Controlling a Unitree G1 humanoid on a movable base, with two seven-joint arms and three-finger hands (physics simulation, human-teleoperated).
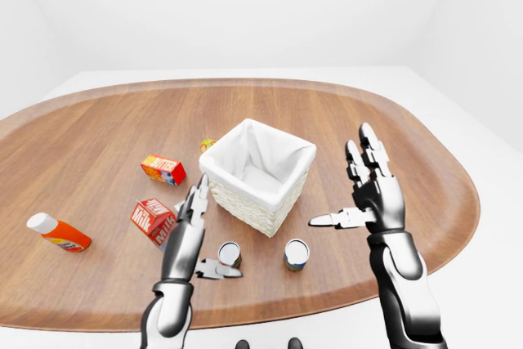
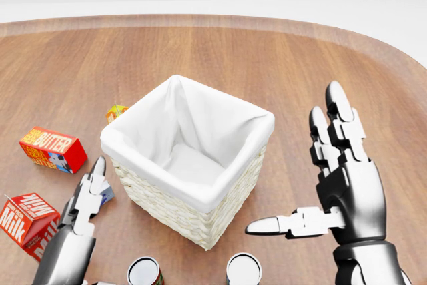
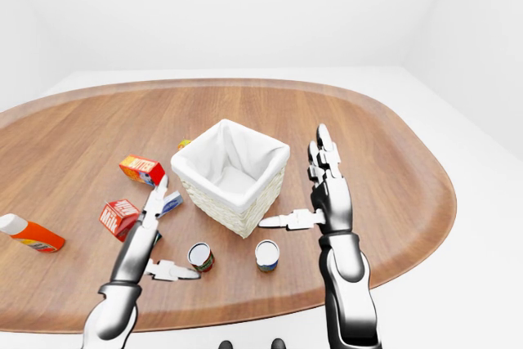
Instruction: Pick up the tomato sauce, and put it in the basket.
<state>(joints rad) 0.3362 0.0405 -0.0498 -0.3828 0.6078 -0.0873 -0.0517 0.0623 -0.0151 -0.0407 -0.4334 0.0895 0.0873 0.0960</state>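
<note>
The tomato sauce can, red-labelled with a silver lid, stands upright on the wooden table just below the basket's lower left side; the head view cuts it off at the bottom edge. The basket is white wicker with a white cloth lining and nothing shows inside it. My left hand is open, fingers stretched up along the basket's left side and thumb pointing at the can from its left, not touching it. My right hand is open to the right of the basket, palm toward it, holding nothing.
A second can stands right of the tomato sauce. A butter box, a milk carton and a small blue box lie left of the basket; an orange bottle lies at the far left. A small orange item sits above the basket's left corner.
</note>
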